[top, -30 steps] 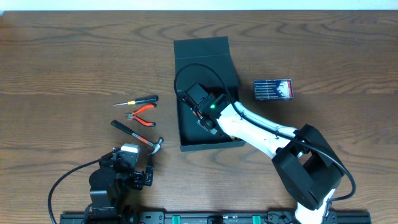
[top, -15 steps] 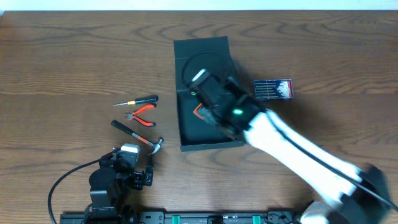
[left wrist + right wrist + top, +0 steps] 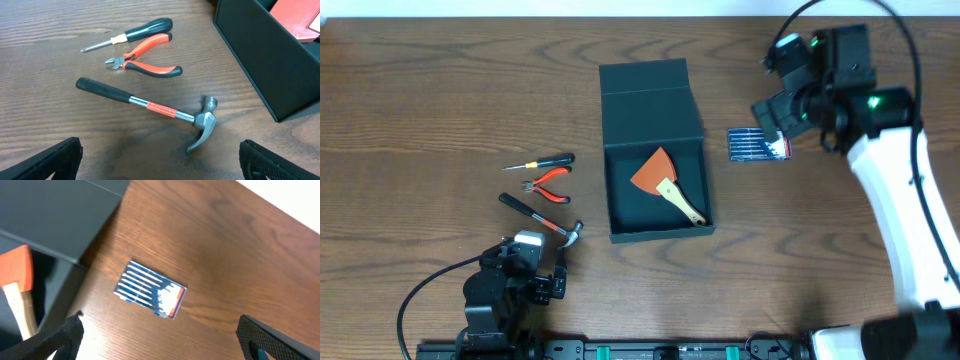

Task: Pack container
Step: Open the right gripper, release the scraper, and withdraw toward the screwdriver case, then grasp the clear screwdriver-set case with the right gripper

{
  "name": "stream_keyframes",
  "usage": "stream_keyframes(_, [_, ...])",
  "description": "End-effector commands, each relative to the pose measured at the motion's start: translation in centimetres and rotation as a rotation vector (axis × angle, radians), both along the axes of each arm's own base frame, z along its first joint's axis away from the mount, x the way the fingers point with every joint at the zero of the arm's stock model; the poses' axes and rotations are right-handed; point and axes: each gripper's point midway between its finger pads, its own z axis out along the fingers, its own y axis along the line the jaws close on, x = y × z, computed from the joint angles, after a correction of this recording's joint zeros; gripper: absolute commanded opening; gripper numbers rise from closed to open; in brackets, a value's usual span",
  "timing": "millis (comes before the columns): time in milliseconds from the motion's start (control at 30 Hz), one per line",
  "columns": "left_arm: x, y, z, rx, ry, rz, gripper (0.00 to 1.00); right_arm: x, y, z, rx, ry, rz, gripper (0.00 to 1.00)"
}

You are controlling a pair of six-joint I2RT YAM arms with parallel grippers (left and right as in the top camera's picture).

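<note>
The dark square container (image 3: 618,190) lies open mid-table, its flap lid (image 3: 645,90) folded back. Inside lies an orange-bladed scraper (image 3: 665,183) with a pale wooden handle; the scraper also shows in the right wrist view (image 3: 15,280). My right gripper (image 3: 775,100) is open and empty, high above the blue-striped pack of small tools (image 3: 760,144), which sits below its fingers in the right wrist view (image 3: 150,289). My left gripper (image 3: 545,275) is open and empty, low at the front left, just short of the hammer (image 3: 150,107). The pliers (image 3: 145,60) and screwdriver (image 3: 132,34) lie beyond it.
The hammer (image 3: 540,222), red-handled pliers (image 3: 548,186) and black-handled screwdriver (image 3: 546,160) lie left of the container on the wooden table (image 3: 440,90). The container's wall (image 3: 260,60) rises at the right of the left wrist view. The arm bases stand at the front edge.
My right gripper has left the container, letting go of the scraper inside, and swung up and right to above the blue-striped pack. The left arm has not moved.
</note>
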Motion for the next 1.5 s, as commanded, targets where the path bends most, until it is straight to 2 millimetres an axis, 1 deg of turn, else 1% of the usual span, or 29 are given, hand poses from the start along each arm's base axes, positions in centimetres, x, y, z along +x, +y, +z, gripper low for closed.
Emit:
stream_keyframes(0, [0.1,0.3,-0.2,0.015,-0.003,0.006,0.98,1.4,0.4,-1.9,0.052,0.065,0.043,0.99])
stream_keyframes(100, [0.1,0.3,-0.2,0.015,-0.003,0.006,0.98,2.8,0.1,-4.6,0.022,0.115,0.044,0.99])
stream_keyframes(233, [0.1,0.3,-0.2,0.015,-0.003,0.006,0.99,4.1,0.2,-8.5,0.005,0.186,0.060,0.99])
stream_keyframes(300, [0.1,0.3,-0.2,0.015,-0.003,0.006,0.98,4.5,0.5,-10.3,0.016,0.214,0.068,0.99])
stream_keyframes(367, [0.1,0.3,-0.2,0.015,-0.003,0.006,0.98,4.7,1.1,-11.6,0.047,0.238,0.093,0.99])
stream_keyframes(400, [0.1,0.3,-0.2,0.015,-0.003,0.006,0.99,4.7,1.4,-12.0,0.064,0.249,0.102,0.97])
stream_keyframes(500, [0.1,0.3,-0.2,0.015,-0.003,0.006,0.99,4.6,2.1,-13.4,0.127,0.287,0.121,0.81])
stream_keyframes(600, [0.1,0.3,-0.2,0.015,-0.003,0.006,0.99,4.6,2.3,-14.6,0.162,0.314,0.124,0.69])
stream_keyframes(633, [0.1,0.3,-0.2,0.015,-0.003,0.006,0.99,4.7,2.1,-15.0,0.163,0.318,0.118,0.67])
stream_keyframes(667, [0.1,0.3,-0.2,0.015,-0.003,0.006,0.98,4.9,2.1,-15.2,0.164,0.318,0.115,0.63])
stream_keyframes(800, [0.1,0.3,-0.2,0.015,-0.003,0.006,0.99,6.0,1.6,-15.8,0.170,0.296,0.070,0.34])
stream_keyframes(867, [0.1,0.3,-0.2,0.015,-0.003,0.006,0.99,6.8,0.9,-15.9,0.166,0.275,0.029,0.20])
stream_keyframes(933, [0.1,0.3,-0.2,0.015,-0.003,0.006,0.99,7.5,0.0,-16.0,0.161,0.255,-0.016,0.09])
stream_keyframes(1000, [0.1,0.3,-0.2,0.015,-0.003,0.006,0.98,8.1,-0.5,-16.1,0.172,0.241,-0.045,0.01])
stream_keyframes(1067, [0.1,0.3,-0.2,0.015,-0.003,0.006,0.98,8.3,-1.0,-16.6,0.176,0.244,-0.069,0.01])
stream_keyframes(1233, [0.1,0.3,-0.2,0.015,-0.003,0.006,0.98,7.9,-2.7,-18.9,0.139,0.295,-0.123,0.01])
stream_keyframes(1333, [0.1,0.3,-0.2,0.015,-0.003,0.006,0.99,7.9,-3.1,-19.6,0.131,0.305,-0.135,0.01])
stream_keyframes(1467, [0.1,0.3,-0.2,0.015,-0.003,0.006,0.98,8.0,-3.6,-20.1,0.108,0.305,-0.150,0.01])
